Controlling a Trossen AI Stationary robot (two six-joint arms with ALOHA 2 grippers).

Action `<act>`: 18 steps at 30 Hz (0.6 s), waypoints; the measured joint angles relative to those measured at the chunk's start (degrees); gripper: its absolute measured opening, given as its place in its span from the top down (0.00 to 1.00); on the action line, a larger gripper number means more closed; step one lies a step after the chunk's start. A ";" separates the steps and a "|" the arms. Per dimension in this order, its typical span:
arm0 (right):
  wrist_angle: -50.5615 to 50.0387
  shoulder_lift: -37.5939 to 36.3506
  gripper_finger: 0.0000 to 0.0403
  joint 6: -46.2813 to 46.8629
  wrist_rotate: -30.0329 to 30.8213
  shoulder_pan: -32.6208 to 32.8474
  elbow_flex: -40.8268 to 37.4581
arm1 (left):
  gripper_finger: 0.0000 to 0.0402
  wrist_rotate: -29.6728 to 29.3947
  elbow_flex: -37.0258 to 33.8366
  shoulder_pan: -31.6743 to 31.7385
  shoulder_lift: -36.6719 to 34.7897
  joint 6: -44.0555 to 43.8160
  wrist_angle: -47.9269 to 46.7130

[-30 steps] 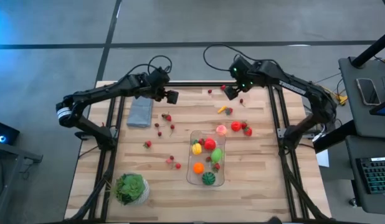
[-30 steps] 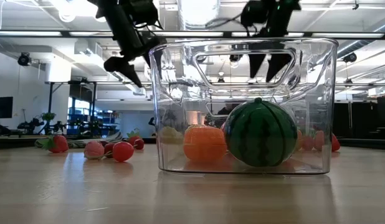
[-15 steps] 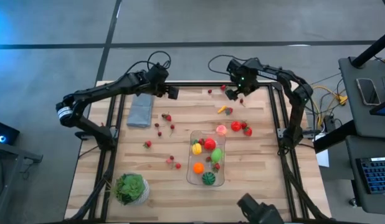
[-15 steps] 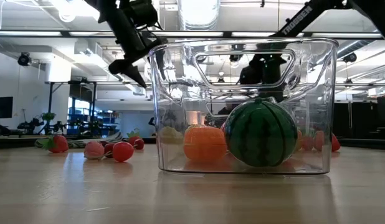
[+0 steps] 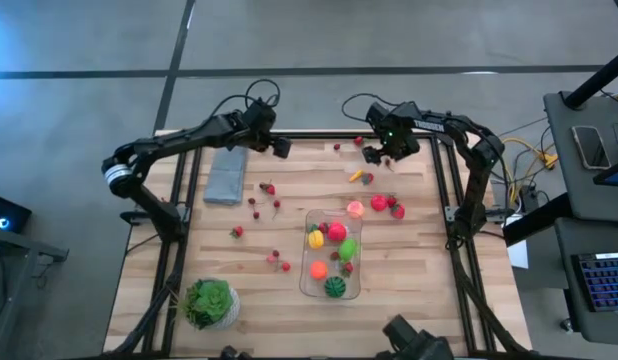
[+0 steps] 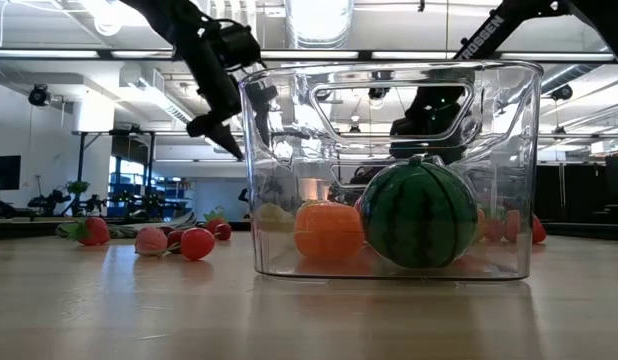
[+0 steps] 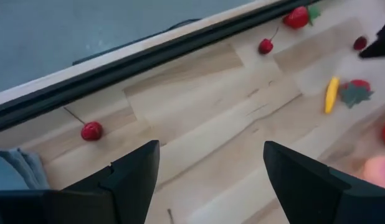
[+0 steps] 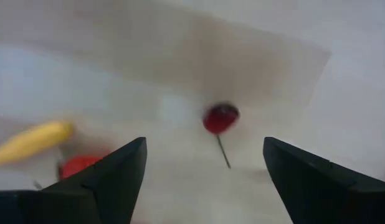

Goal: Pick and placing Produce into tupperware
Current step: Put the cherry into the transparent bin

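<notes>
Right wrist view blurred: cherry [image 8: 220, 117] smeared. Grey cloth [image 7: 21, 168] cut by frame edge.

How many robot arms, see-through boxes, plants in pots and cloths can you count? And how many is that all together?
Robot arms: 2
Clear tupperware: 1
Potted plant: 1
Folded cloth: 1
Total: 5

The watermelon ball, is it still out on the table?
No, the striped green ball sits inside the clear tupperware, right beside an orange piece.
</notes>
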 joint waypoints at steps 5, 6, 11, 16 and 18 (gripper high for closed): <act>1.83 0.00 0.35 2.18 0.30 -0.19 0.04 | 0.32 1.03 0.00 0.00 0.61 2.65 -0.12; 1.69 0.12 0.38 2.49 0.68 -0.23 0.02 | 0.32 1.13 0.00 0.00 0.61 2.66 -0.11; 1.50 0.99 0.45 4.74 1.40 -1.30 -0.50 | 0.32 1.09 0.00 0.02 0.27 2.82 -0.17; 1.61 2.16 0.47 5.75 1.19 -1.95 -0.71 | 0.32 2.03 0.00 0.02 0.24 2.93 -0.20; 1.55 2.59 0.47 5.74 0.92 -1.87 -0.73 | 0.32 2.28 0.00 0.02 0.24 2.94 -0.22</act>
